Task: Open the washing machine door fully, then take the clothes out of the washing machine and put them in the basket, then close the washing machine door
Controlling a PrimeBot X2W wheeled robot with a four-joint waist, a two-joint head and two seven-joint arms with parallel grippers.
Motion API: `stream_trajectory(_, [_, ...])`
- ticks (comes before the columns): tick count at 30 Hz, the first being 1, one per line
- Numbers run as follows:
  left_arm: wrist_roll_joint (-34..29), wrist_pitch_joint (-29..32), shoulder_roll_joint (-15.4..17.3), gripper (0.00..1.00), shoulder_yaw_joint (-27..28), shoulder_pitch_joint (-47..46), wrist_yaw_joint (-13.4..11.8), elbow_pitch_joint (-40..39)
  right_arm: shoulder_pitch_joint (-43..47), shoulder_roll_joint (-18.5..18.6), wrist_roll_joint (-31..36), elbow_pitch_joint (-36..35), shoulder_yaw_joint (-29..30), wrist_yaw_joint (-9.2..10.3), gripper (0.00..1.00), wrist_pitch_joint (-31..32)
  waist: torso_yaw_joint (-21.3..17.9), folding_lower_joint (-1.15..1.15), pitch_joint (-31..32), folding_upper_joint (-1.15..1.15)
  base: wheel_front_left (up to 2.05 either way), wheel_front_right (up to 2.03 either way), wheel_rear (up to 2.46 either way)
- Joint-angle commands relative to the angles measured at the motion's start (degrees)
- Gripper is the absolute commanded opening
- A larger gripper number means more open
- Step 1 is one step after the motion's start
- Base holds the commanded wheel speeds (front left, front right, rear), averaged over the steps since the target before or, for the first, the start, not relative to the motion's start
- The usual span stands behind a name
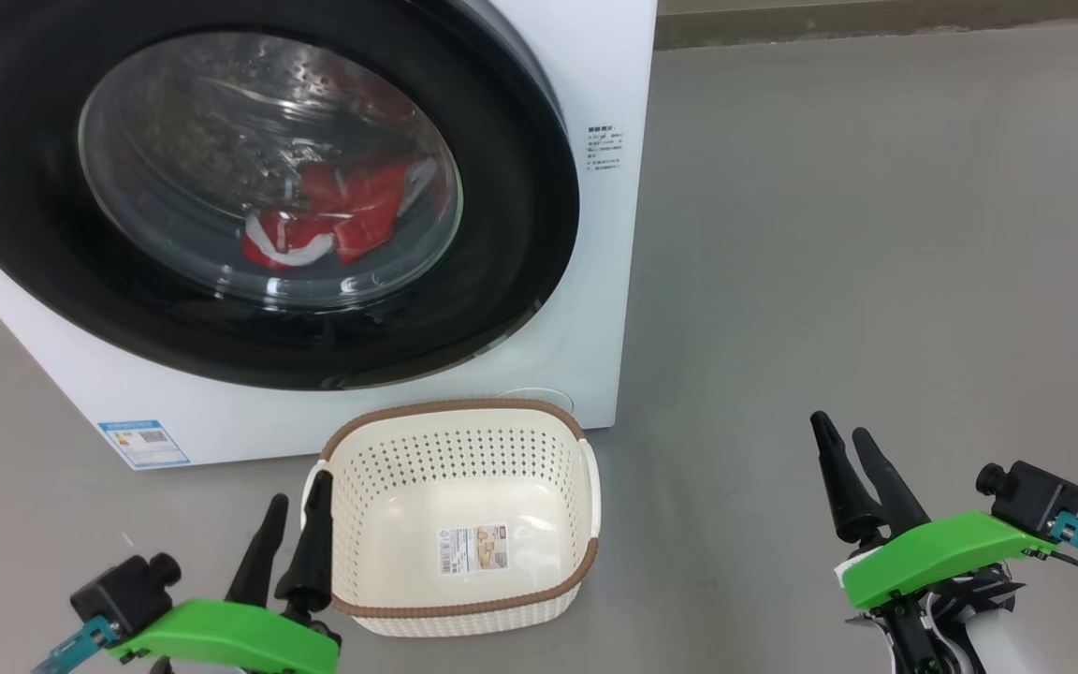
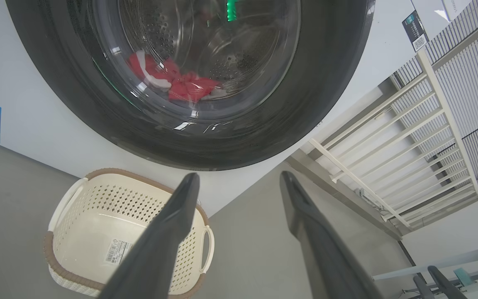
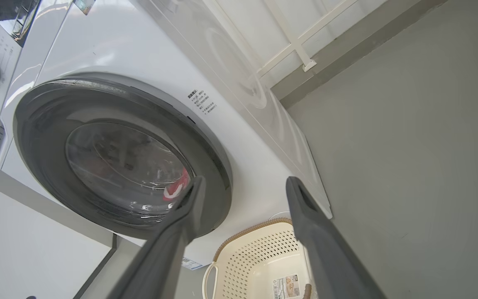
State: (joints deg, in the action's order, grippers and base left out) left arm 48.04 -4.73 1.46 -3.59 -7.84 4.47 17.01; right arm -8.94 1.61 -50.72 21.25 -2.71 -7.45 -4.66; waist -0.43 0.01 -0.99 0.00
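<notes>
The white washing machine (image 1: 609, 281) fills the upper left of the head view. Its door (image 1: 520, 234), black-rimmed with a glass bowl, lies flat against the front. Red clothes (image 1: 333, 220) with white trim lie in the drum behind the glass and also show as clothes (image 2: 181, 83) in the left wrist view. The cream basket (image 1: 464, 604) stands on the floor in front of the machine, with only a paper label inside. My left gripper (image 1: 296, 510) is open just left of the basket. My right gripper (image 1: 843, 435) is open well to the basket's right. Neither holds anything.
Grey floor (image 1: 876, 234) spreads to the right of the machine. A blue label (image 1: 144, 443) sits low on the machine's front. A cream railing (image 2: 409, 145) stands against the wall beyond the machine. The basket (image 3: 259, 257) lies well to the left of the right gripper's fingers.
</notes>
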Motion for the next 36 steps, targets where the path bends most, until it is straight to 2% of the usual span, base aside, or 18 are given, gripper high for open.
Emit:
stream_trajectory(1, [-1.97, -0.85, 0.88, 1.0, 0.59, -2.92, -0.54, -1.78, -3.29, 0.59, 2.18, -1.27, -1.11, -0.02, 1.0, -0.92, 0.03, 0.0, 0.07, 0.0, 0.0, 0.0, 0.0])
stream_trajectory(36, [-23.72, -6.59, 1.21, 1.0, -2.52, -6.78, -3.28, -1.45, -8.06, 1.0, 22.65, 0.85, -4.79, -0.03, 1.0, -6.66, -0.16, 0.0, 0.02, 0.0, 0.0, 0.0, 0.0])
